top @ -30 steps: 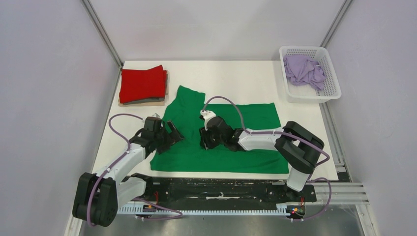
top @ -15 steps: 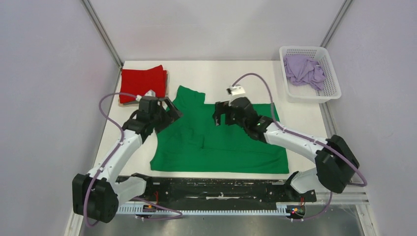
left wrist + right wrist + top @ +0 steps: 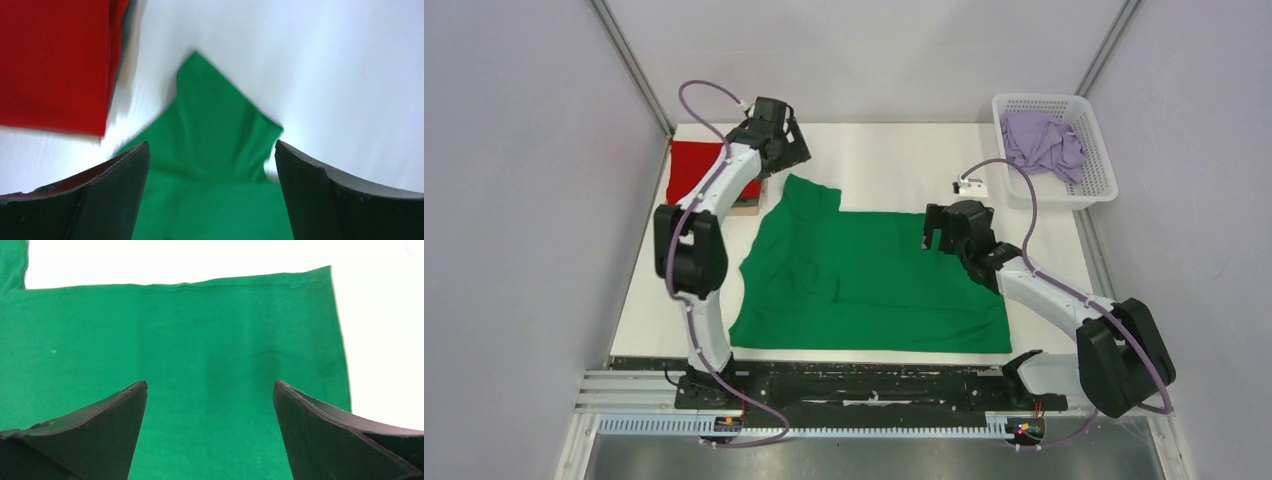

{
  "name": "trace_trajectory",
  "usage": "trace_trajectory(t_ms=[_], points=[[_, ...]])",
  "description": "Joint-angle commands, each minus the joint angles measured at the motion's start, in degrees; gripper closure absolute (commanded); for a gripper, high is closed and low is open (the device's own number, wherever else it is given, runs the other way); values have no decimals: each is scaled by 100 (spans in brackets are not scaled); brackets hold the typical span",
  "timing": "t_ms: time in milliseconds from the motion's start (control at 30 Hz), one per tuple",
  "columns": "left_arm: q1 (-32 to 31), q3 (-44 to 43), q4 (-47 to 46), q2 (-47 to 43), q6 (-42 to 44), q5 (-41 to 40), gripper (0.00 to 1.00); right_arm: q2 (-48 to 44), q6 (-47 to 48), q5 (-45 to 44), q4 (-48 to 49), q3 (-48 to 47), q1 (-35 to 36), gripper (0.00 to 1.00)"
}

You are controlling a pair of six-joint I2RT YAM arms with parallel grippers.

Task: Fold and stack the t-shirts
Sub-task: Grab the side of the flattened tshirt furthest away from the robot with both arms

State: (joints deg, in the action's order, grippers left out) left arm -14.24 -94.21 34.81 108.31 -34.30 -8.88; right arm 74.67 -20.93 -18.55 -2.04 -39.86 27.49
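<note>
The green t-shirt (image 3: 874,280) lies closest to me, spread out flat from the near edge of the worktop (image 3: 884,160) up to about the middle. It is only partly folded so far, and I think it is laid out like this so the arms can fold the rest next. There are some wrinkles on its left side. The right gripper (image 3: 942,238) hangs over the shirt's far right part. Its jaws are wide apart and hold nothing, and only green cloth shows between them. It looks ready to go down for the far edge or the right corner. Further back, the left gripper (image 3: 792,152) floats above the sleeve that pokes out towards the far left. Its jaws are spread wide too, with nothing in them. Just beside it, in the far left corner, the red t-shirt (image 3: 692,165) sits neatly folded. I guess that is where the stack goes. In the far right corner stands a white basket (image 3: 1049,195). Inside it the lilac t-shirt (image 3: 1042,142) lies scrunched up in a heap, waiting for its turn.
</note>
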Motion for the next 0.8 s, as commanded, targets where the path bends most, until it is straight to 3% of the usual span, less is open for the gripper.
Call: trace_trajectory(t_ms=[0,167,300,367,667,767], points=[[9,-1881,932,1414,1166,-1247,0,-389,176,-267,419,230,-136,2],[18,-3427,1259,2762,1571,-1134,0,-414,201,-231,372,357,-257,2],[18,-4014,1215,3427,1588,-1069,0,-500,237,-180,377,439,-304,2],[26,-4131,1085,3607,1595,-1012,2,-543,248,-183,379,473,-323,2],[20,-4016,1097,3767,1450,-658,32,-585,274,-221,385,543,-401,2],[24,-3799,1082,3724,1327,-527,35,-562,215,-168,460,599,-412,2]])
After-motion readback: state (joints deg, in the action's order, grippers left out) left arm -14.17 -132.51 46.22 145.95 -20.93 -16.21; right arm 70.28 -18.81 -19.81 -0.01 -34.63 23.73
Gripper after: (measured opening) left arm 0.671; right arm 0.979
